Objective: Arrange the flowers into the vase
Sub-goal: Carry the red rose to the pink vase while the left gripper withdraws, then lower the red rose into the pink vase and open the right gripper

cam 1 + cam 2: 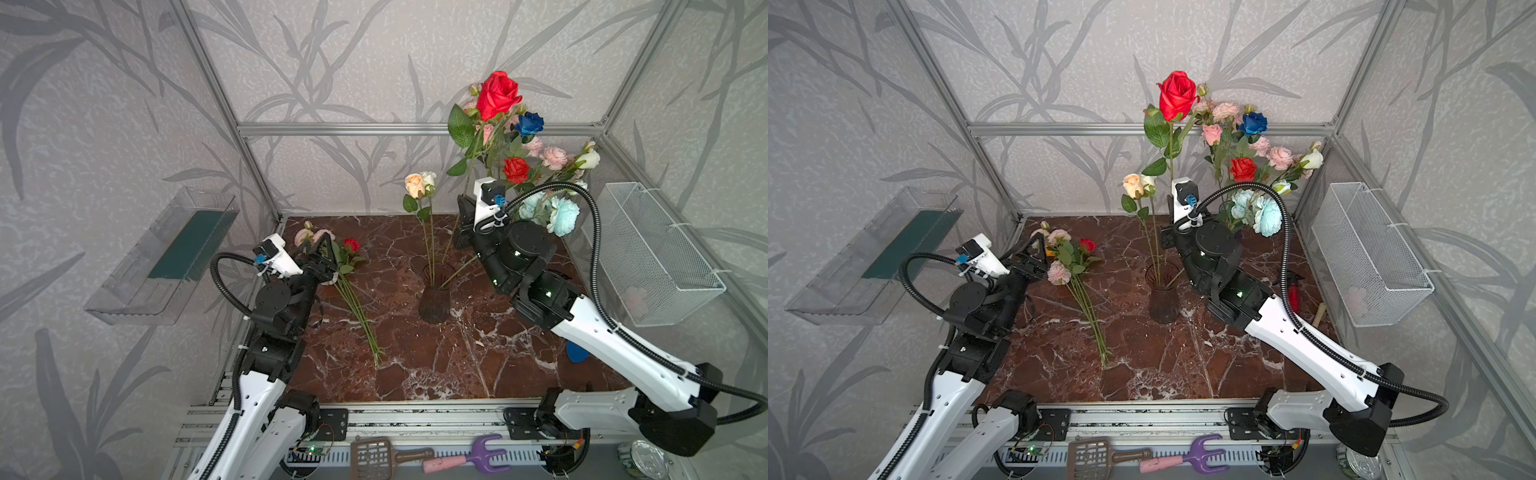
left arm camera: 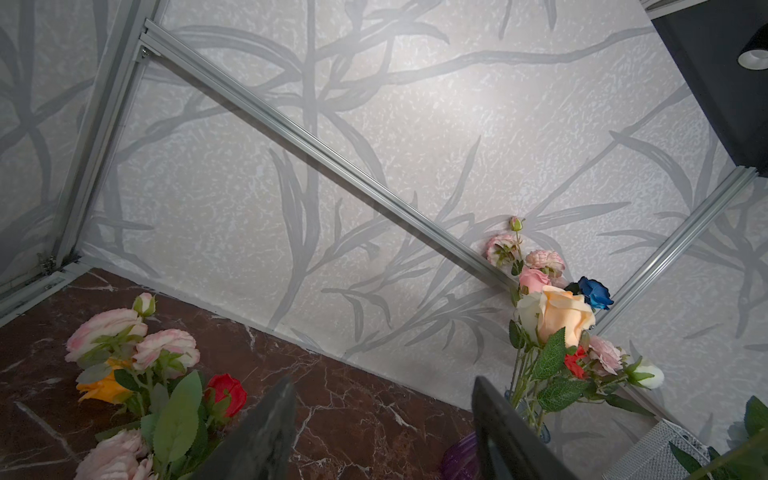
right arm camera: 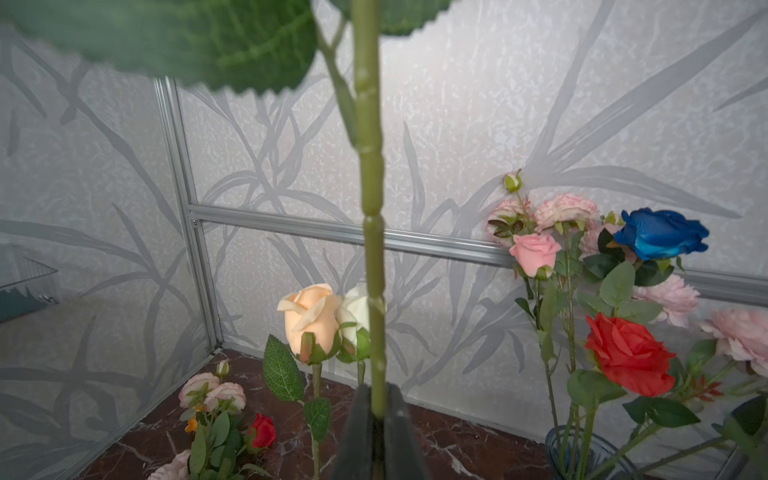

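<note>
I place everything from the dark glass vase (image 1: 434,297). In front and left of it end the long stems of a lying bunch (image 1: 1077,270): pink peonies (image 2: 166,349), a small red rose (image 1: 352,244) and a yellow rose (image 2: 102,386). Their blooms lie left of the vase, and high above the table hangs the left gripper (image 1: 324,259), jaws apart with nothing between. I judge it waits there for the next stem. In the vase stand a peach rose (image 1: 414,185) and a white rose (image 1: 429,179), kept upright by the narrow mouth. Just behind and right of the vase, the right gripper (image 3: 376,401) is clamped on the thick stem of the large red rose (image 1: 496,93). It holds the stem upright, probably so that the heavy bloom does not tip and the lower end can be guided into the mouth. Far behind and right of the vase, a blue vase (image 3: 582,453) carries a full bouquet (image 1: 516,169).

The right wrist view shows the closed fingers (image 3: 357,436) on the stem; both top views hide this behind the gripper body. It does not show the vase mouth; in a top view the stem seems to reach it, but I cannot tell if it is inside. Only the left wrist view shows the empty gap of the left jaws.
</note>
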`<move>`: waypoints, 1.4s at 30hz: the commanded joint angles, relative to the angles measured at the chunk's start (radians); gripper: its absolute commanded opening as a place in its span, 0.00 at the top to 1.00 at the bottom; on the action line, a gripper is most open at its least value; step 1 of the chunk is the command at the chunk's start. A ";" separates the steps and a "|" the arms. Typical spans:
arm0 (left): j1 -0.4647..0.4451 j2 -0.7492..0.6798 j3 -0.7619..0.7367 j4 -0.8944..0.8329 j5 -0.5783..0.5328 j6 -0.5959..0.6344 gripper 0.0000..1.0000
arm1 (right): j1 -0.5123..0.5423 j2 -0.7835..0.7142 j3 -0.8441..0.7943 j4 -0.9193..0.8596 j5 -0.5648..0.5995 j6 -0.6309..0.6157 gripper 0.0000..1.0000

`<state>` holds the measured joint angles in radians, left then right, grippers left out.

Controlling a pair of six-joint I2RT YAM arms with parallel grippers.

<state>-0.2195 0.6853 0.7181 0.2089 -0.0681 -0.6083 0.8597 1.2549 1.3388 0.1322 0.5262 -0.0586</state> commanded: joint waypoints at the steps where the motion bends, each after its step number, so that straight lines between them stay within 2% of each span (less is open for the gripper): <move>1: 0.022 0.010 0.001 0.009 0.036 -0.047 0.32 | -0.005 -0.009 -0.067 0.032 0.008 0.084 1.00; 9: 0.063 0.033 0.001 0.015 0.071 -0.093 0.33 | -0.005 -0.011 -0.211 0.011 -0.003 0.230 0.99; 19: 0.085 0.071 0.012 0.020 0.133 -0.123 0.33 | -0.006 0.017 -0.272 -0.048 -0.020 0.329 0.84; 23: 0.091 0.075 0.011 0.023 0.137 -0.126 0.33 | -0.005 0.018 -0.269 -0.068 -0.012 0.339 0.75; 29: 0.099 0.089 0.010 0.026 0.144 -0.137 0.33 | -0.004 -0.001 -0.265 -0.092 -0.036 0.339 0.70; 34: 0.109 0.105 0.010 0.026 0.152 -0.151 0.33 | 0.011 -0.045 -0.272 -0.105 -0.056 0.344 0.67; 42: 0.132 0.145 0.010 0.022 0.169 -0.187 0.33 | 0.099 -0.124 -0.253 -0.129 -0.046 0.291 0.66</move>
<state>-0.0982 0.8227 0.7181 0.2134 0.0841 -0.7650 0.9329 1.1698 1.0687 0.0154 0.4706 0.2573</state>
